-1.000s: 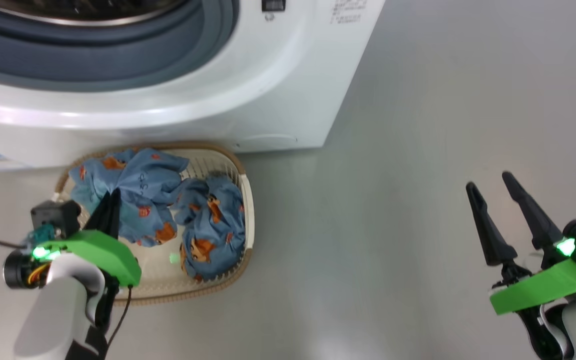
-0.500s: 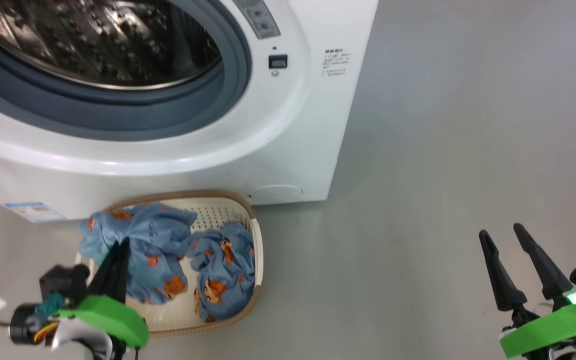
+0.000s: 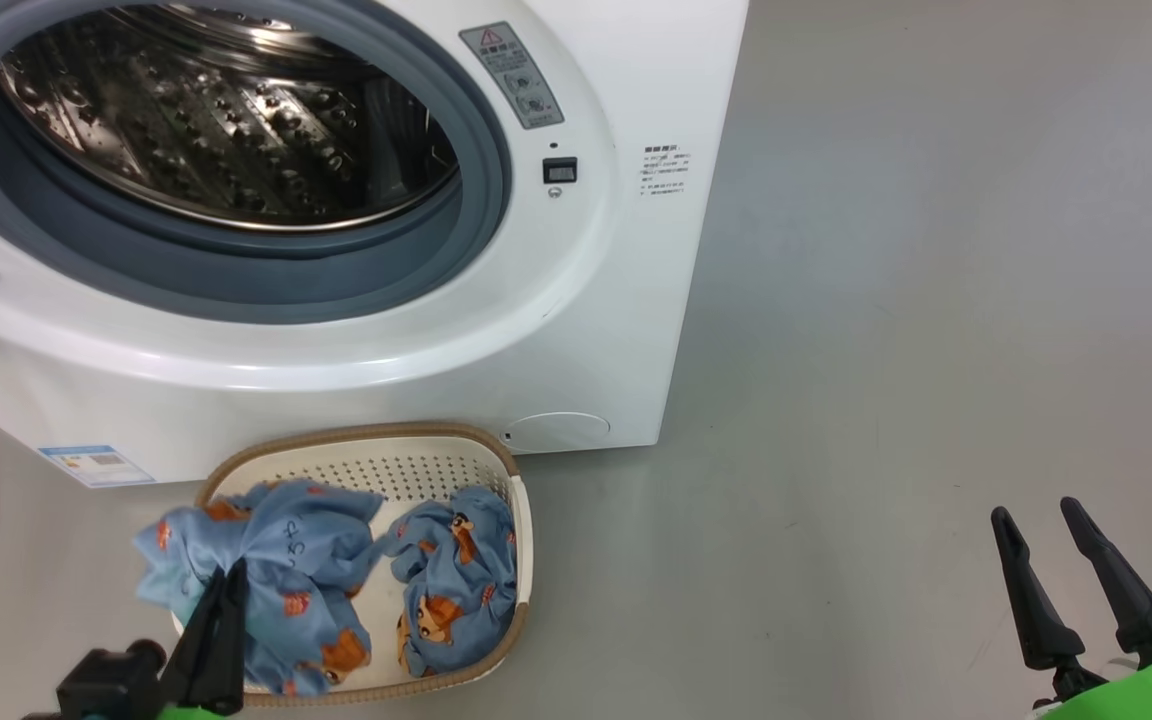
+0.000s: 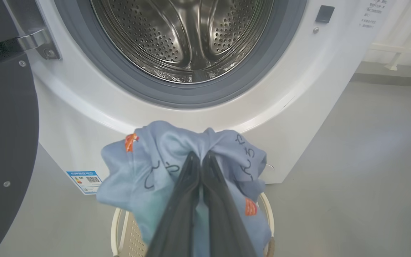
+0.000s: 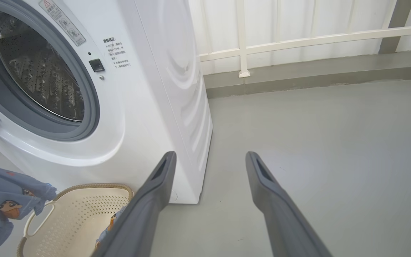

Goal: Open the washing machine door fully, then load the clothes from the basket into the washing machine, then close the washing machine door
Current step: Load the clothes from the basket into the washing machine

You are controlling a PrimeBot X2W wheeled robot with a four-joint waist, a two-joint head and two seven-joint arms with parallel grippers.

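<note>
A: Status on left gripper (image 3: 232,572)?

B: Clamped. Fingers (image 4: 177,214) pressed flat together, no gap, pinching a fold of one blue garment (image 4: 145,167) from the clothes.

A: Fabric versus the fingers?

B: Nipped right at the tips. Bunched up just past them, then draped down both sides of the fingers, more of it on the left side. Orange print patches showing on either flank.

A: Versus the basket (image 3: 366,433)?

B: Hanging over the basket's left half, spilling out past its left rim. Cannot tell if the lowest hem touches the basket bottom.

A: Rest of the clothes?

B: Second garment (image 3: 456,585) crumpled inside the basket, against its right wall, just beside the pinched one.

A: Right gripper (image 3: 1034,512)?

B: Spread wide, gripping nothing. Over bare floor (image 3: 836,400), well to the right of the basket.

A: Washing machine (image 3: 626,300)?

B: Directly behind the basket, very close; contact not clear. Washing machine door (image 4: 5,125) swung open off to the basket's left. Steel drum (image 4: 184,35) exposed above the basket, ringed by grey gasket (image 3: 236,290).
</note>
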